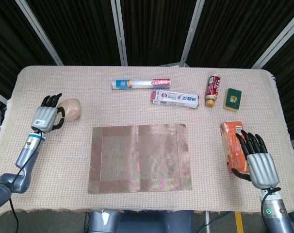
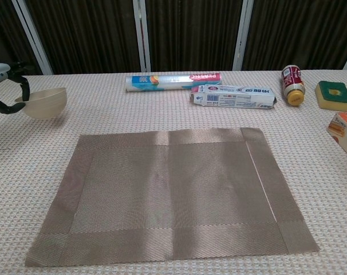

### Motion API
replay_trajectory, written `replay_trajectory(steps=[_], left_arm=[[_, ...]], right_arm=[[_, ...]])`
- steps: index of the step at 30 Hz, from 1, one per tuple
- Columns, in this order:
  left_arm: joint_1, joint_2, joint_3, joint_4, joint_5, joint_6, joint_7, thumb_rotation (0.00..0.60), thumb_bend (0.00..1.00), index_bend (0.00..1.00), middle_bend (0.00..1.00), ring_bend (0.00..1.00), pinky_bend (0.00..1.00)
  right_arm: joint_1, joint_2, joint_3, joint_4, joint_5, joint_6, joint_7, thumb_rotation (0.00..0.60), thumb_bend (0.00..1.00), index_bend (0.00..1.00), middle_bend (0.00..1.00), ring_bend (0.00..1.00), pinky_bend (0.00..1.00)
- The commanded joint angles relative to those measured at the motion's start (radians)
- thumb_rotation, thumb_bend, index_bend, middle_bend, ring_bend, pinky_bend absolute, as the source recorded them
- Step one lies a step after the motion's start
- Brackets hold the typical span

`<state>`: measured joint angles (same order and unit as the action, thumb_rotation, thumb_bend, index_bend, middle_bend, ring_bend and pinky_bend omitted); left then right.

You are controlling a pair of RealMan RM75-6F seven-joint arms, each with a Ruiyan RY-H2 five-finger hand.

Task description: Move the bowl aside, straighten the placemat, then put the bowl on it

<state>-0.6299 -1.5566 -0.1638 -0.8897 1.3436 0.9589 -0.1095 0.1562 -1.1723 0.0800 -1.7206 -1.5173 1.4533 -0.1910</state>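
The left robot hand (image 1: 50,117) holds the bowl (image 1: 70,108) by its rim near the table's (image 1: 137,68) left edge. Only the head view shows the right robot hand (image 1: 256,160), open beside the orange box (image 1: 230,145). The placemat (image 1: 139,158) lies flat mid-table.

Bare placemat (image 1: 139,158) mid-table, roll (image 1: 141,83), toothpaste box (image 1: 175,99), bottle (image 1: 213,90) lining far edge
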Motion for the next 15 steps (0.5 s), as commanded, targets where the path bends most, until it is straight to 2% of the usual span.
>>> replay_trajectory(steps=[1,8,15], left_arm=[[0.012,0.083,0.004,-0.214,0.029,0.072,0.096,0.6,0.5,0.62,0.0,0.0,0.0],[0.002,0.11,0.026,-0.418,0.081,0.107,0.192,0.6,0.5,0.62,0.0,0.0,0.0],[-0.014,0.08,0.06,-0.557,0.13,0.112,0.288,0.6,0.5,0.63,0.0,0.0,0.0]], right_arm=[[-0.001,0.003,0.001,-0.002,-0.001,0.002,0.005,0.6,0.0,0.0,0.0,0.0,0.0],[-0.003,0.01,0.003,-0.004,-0.001,0.006,0.015,0.6,0.0,0.0,0.0,0.0,0.0],[-0.003,0.014,0.004,-0.003,0.002,0.006,0.022,0.6,0.0,0.0,0.0,0.0,0.0]])
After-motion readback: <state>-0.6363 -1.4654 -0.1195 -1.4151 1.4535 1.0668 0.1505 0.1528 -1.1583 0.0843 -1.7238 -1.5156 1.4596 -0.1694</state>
